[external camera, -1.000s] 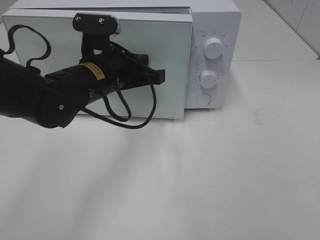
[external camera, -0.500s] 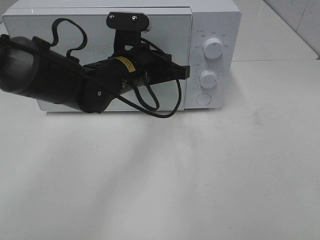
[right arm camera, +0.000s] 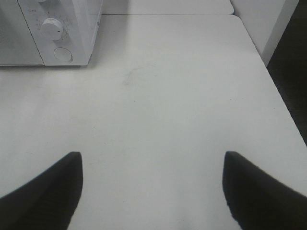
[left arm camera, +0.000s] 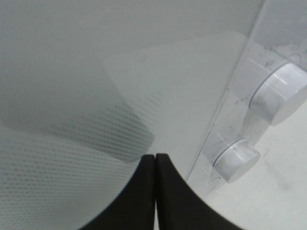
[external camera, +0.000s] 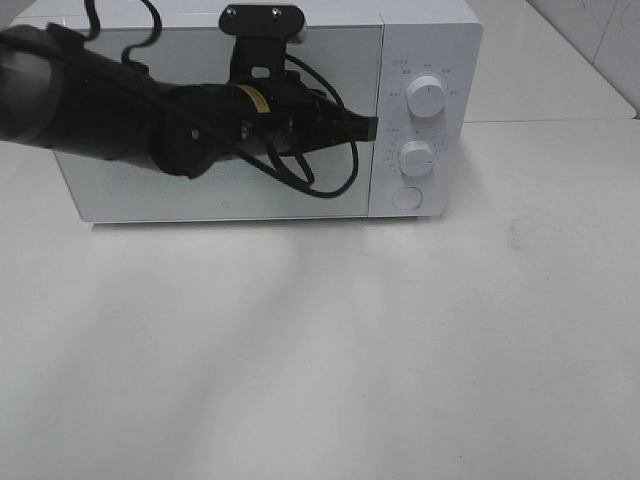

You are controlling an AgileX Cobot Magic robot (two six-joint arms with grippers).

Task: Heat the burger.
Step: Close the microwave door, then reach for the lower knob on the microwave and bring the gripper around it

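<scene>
The burger is hidden from every view. The white microwave stands at the back of the table with its door flat against the body. My left gripper is shut, its tips at the door's right edge beside the control panel. In the left wrist view the left gripper shows both black fingers pressed together right at the door glass, empty. My right gripper stands open over bare table, right of the microwave, holding nothing.
Two white knobs and a round button sit on the microwave's panel. The left arm and its looped cable cover the door's upper half. The white table ends at its right edge.
The left arm swung right and back, pushing the microwave door from ajar to flush against the body. The gripper tips ended at the door's right edge. The right gripper stayed open.
</scene>
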